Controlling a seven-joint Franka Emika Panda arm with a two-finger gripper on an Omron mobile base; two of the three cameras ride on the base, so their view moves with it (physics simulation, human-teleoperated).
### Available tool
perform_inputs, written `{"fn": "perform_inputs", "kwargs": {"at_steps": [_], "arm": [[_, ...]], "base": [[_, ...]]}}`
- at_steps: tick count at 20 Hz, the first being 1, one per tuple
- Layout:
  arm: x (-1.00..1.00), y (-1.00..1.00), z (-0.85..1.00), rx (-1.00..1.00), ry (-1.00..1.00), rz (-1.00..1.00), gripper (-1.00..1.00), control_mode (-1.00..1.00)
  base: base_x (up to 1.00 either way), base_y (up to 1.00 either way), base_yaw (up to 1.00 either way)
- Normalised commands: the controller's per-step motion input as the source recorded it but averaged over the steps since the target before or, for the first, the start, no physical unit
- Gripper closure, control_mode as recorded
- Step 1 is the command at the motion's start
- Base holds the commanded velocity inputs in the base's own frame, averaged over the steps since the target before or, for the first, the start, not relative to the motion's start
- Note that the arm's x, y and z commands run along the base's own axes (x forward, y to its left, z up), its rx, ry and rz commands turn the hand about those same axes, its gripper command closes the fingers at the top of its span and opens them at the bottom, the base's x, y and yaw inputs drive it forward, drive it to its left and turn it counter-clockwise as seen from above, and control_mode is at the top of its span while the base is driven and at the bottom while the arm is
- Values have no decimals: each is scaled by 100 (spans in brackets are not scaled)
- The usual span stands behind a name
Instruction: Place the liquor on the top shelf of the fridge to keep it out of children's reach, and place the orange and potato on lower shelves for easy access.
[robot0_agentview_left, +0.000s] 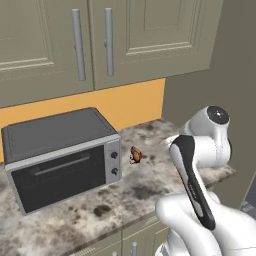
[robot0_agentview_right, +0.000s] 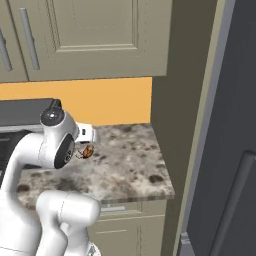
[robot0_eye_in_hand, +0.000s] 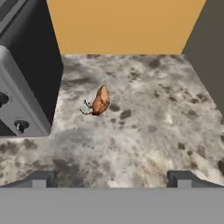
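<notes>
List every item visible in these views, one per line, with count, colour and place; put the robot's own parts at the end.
small reddish-brown elongated potato: one, reddish-brown, lying on the counter just right of the oven.
grey countertop oven: one, grey with a dark glass door and two knobs, on the counter's left part.
speckled stone counter: one, beige-brown mottled, beneath the wall cabinets.
olive wall cabinets: olive-green with grey bar handles, above the counter.
orange backsplash: one, orange, behind the counter.
tall grey fridge: one, dark grey, door shut, right of the counter.
white robot arm: one, white with dark joints, over the counter edge.
hand: one, dark fingertips apart, holding nothing, aimed at the potato.
</notes>
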Motion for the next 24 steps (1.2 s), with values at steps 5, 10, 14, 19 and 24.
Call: {"fn": "perform_inputs", "kwargs": {"at_steps": [5, 10, 14, 19, 24], "arm": [[57, 0, -54, 25, 4, -1, -100, -100], [48, 9, -23, 24, 10, 0, -100, -100], [47, 32, 0, 7, 20, 0, -100, -100], [46, 27, -1, 0, 24, 0, -100, -100], [46, 0, -16, 0, 12, 0, -100, -100]], "base": [[0, 0, 0], [0, 0, 0], [0, 0, 0], [0, 0, 0], [0, 0, 0]]}}
